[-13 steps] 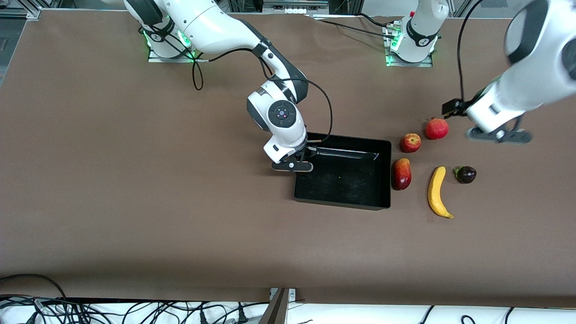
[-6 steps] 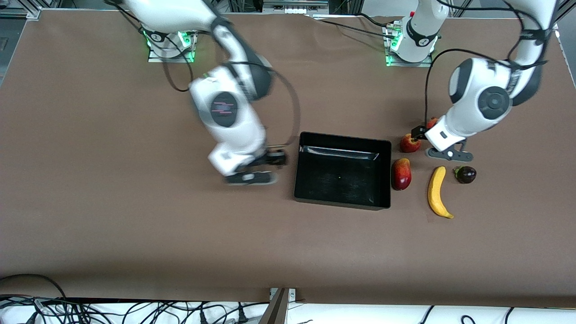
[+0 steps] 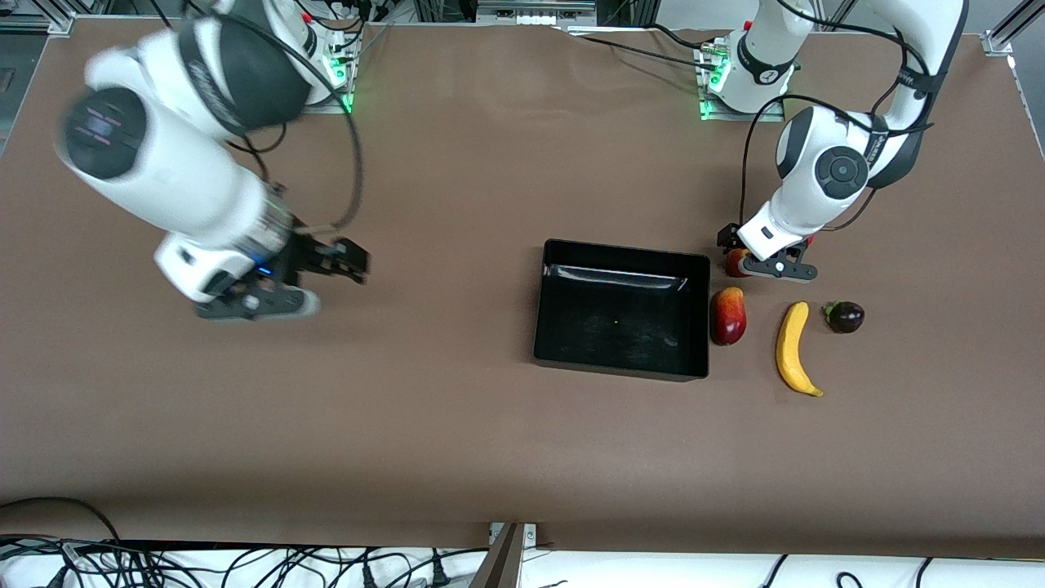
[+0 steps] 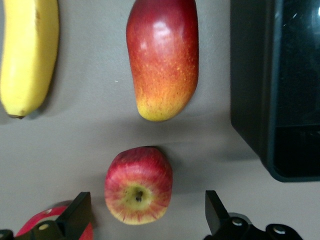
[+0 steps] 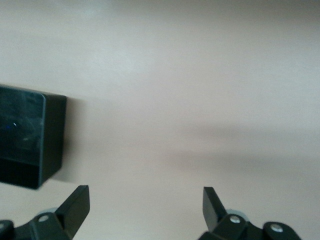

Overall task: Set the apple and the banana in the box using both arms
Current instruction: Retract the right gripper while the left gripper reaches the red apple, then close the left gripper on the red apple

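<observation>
A: Looking down from the front camera, we saw the left tool (image 3: 763, 263) hanging low over the apple (image 3: 737, 261), which lay on the brown tabletop (image 3: 457, 425) toward the left arm's end, just beside the black box (image 3: 620, 359).

B: And its fingers?

A: We found them spread wide in the left wrist view, one fingertip (image 4: 77, 214) on each side of the apple (image 4: 138, 185) with clear gaps, touching nothing.

B: Where did we place the banana?

A: The banana (image 3: 793, 349) lay nearer to the front camera than the apple, with an elongated red-yellow fruit (image 3: 728, 316) between it and the box wall. A small dark purple fruit (image 3: 845, 316) sat beside the banana, toward the left arm's end.

B: We also caught a plain red fruit (image 4: 55, 222) at the edge of the left wrist view, close to the apple, though it was mostly cut off by a finger, so we could not say whether the two touched.

A: Agreed. The box itself held no fruit.

B: And the right arm?

A: The right tool (image 3: 331, 260) hung over bare tabletop toward the right arm's end, well apart from the box. In the right wrist view its fingers (image 5: 75, 205) stood wide apart, holding nothing, with a corner of the box (image 5: 30, 145) in sight.
</observation>
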Motion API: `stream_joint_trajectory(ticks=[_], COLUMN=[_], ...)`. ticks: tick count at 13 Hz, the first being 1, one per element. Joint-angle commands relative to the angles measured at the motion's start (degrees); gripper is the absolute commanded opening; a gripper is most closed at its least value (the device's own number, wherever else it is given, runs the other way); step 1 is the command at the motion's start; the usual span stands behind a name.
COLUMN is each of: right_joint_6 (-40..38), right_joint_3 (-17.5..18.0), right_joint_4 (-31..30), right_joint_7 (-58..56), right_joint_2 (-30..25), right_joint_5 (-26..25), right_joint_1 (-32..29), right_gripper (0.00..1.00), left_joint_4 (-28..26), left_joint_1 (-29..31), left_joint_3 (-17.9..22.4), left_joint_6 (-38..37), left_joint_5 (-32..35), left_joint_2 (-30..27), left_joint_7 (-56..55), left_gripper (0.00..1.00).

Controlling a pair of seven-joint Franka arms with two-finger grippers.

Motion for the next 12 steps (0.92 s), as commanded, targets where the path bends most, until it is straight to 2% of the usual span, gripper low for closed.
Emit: stream_joint_trajectory(ticks=[1, 4, 6, 7, 8, 9, 10, 11, 12], right_joint_6=[1.1, 1.3, 1.2, 1.0, 0.9, 0.7, 0.6, 0.6, 0.5], right_joint_3=[-3.5, -4.7, -3.6, -2.2, -0.4, 2.8, 5.6, 8.3, 10.8], right_joint_4=[-13.0, -18.9, -20.0, -20.0, -19.8, -19.7, -19.7, -19.7, -19.7], right_joint_7=[-3.7, -4.4, -6.6, -8.7, -11.3, -12.6, -13.6, -14.5, -14.7], right_joint_2=[-10.3, -15.4, -16.4, -16.5, -16.4, -16.5, -16.6, -16.9, -17.0], right_joint_5=[0.7, -0.4, -1.0, -1.5, -2.0, -3.0, -4.2, -4.8, -5.0], right_joint_1=[0.8, 0.8, -2.7, -5.1, -8.2, -11.8, -15.5, -18.8, -22.0], right_gripper=[1.00, 1.00, 1.00, 1.00, 1.00, 1.00, 1.00, 1.00, 1.00], left_joint_4=[0.1, 0.1, 0.1, 0.2, 0.2, 0.2, 0.4, 0.9, 2.2], left_joint_1=[-0.1, 0.2, 0.2, 0.2, 0.2, 0.2, 0.2, 0.2, 0.2], left_joint_3=[0.1, 0.1, 0.1, 0.1, 0.1, 0.1, 0.2, 0.3, 0.0], left_joint_6=[4.0, 6.6, 7.0, 6.9, 6.5, 6.1, 5.4, 4.1, 1.6], left_joint_5=[-0.1, 3.6, 3.7, 3.7, 3.7, 3.7, 3.7, 3.7, 3.7], left_joint_2=[3.5, 5.5, 5.9, 5.9, 5.9, 5.8, 5.6, 5.0, 4.6], left_joint_7=[-0.2, -0.3, -0.3, -0.1, -0.2, -0.1, 0.1, 0.2, 0.3], left_gripper=[1.00, 1.00, 1.00, 0.90, 0.55, 0.37, 0.33, 0.23, 0.18])
